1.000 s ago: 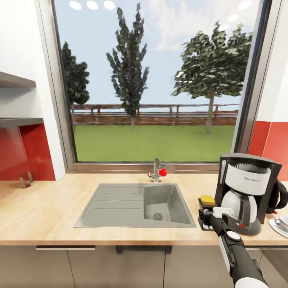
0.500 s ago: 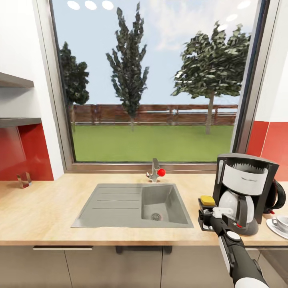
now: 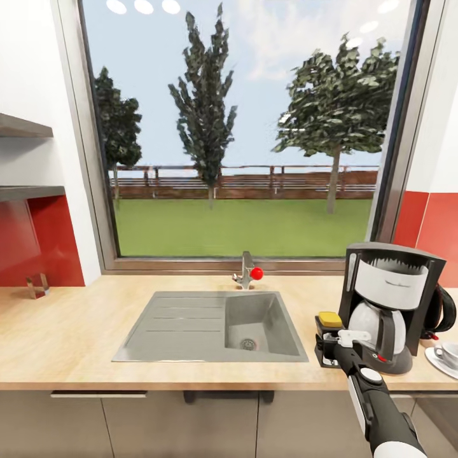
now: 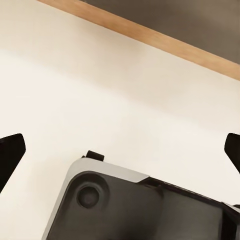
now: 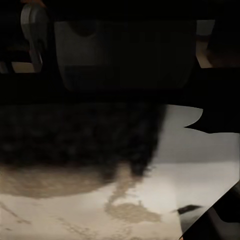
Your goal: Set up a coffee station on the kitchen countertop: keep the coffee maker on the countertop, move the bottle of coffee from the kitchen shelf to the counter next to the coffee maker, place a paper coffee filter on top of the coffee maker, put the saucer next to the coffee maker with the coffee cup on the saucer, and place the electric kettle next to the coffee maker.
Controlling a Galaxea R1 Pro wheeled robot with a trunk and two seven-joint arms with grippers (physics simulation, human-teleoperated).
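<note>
**Right arm at the coffee maker's left flank**

My right gripper (image 3: pixel 329 346) sits low on the pale wooden countertop (image 3: pixel 76 343), clasping a small dark bottle with a yellow lid (image 3: pixel 329 320). The black-and-white coffee maker (image 3: pixel 388 305) stands just right of it. Left gripper: wrist view shows its fingers spread, holding nothing.

From my seat the countertop (image 3: pixel 76 331) reads as pale matt wood grain, the sink (image 3: pixel 191 324) as dull grey stone-like composite. Beyond my right gripper (image 3: pixel 328 351) fingers, the coffee maker (image 3: pixel 391 305) looks black plastic with a glossy glass carafe; the backsplash (image 3: pixel 38 242) shines glossy red
</note>
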